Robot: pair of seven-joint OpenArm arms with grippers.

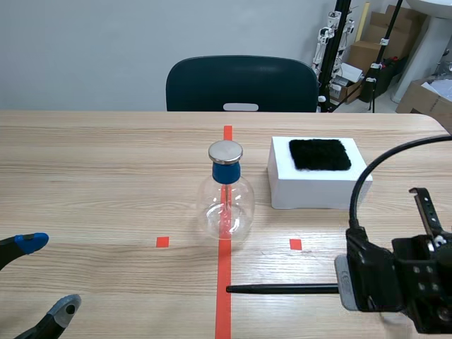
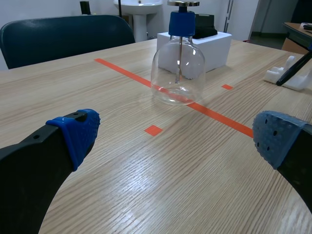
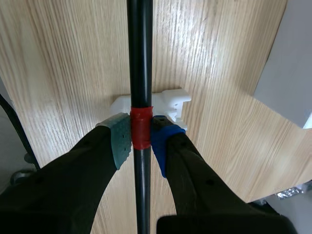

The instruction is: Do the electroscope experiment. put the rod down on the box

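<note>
rod (image 3: 140, 58) pinched, right end effector (image 3: 141, 139) closed

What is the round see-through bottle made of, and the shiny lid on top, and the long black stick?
The round clear flask looks like glass, or maybe clear plastic: you can see straight through it, and it glints. Its flat silver top disc looks like brushed metal, going by its dull grey shine. The long black rod looks like smooth, hard plastic with a glossy surface.
</note>
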